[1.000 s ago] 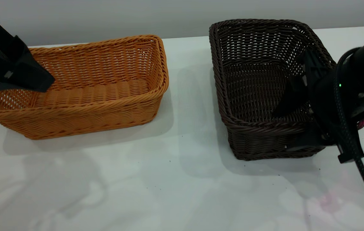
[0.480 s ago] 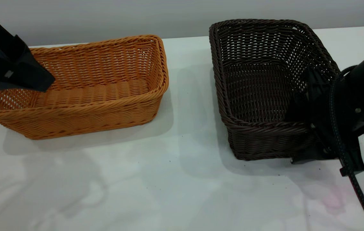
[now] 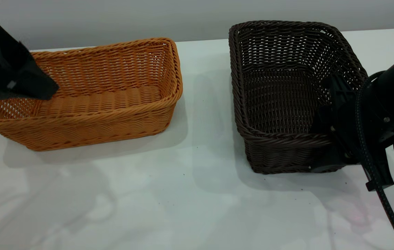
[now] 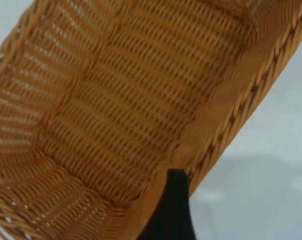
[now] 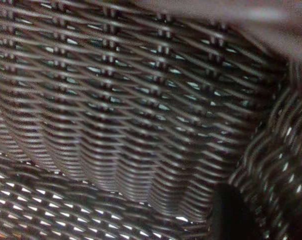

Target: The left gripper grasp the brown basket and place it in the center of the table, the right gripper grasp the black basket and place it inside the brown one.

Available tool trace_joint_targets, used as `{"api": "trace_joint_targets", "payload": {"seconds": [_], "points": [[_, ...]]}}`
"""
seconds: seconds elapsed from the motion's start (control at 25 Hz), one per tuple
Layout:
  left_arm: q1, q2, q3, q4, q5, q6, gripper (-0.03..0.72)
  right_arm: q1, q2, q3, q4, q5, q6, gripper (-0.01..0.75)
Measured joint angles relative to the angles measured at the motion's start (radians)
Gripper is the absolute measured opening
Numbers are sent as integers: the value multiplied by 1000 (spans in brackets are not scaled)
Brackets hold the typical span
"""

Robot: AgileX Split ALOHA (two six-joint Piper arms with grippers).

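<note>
2 baskets: 1 brown basket point(image 3: 85, 93), 1 black basket point(image 3: 287, 93).

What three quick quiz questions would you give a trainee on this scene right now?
1. True or false: the black basket already sits inside the brown basket.
2. Where is the left gripper? A: at the brown basket's left end in the exterior view. B: over the black basket. C: lying flat on the table, far from both baskets.
3. Fill the gap: the right gripper is at the near right corner of the ___ basket.

Key: 1 false, the baskets stand apart, side by side on the table. 2 A. 3 black.
</note>
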Motion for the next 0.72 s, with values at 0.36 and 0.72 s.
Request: {"api": "trace_joint_targets", "payload": {"seconds": [0.36, 0.72], "points": [[0, 129, 0, 18, -42, 46, 605, -6, -45, 0, -3, 2, -28, 236], [0, 207, -61, 18, -80, 214, 605, -61, -101, 1, -4, 15, -166, 239]]}}
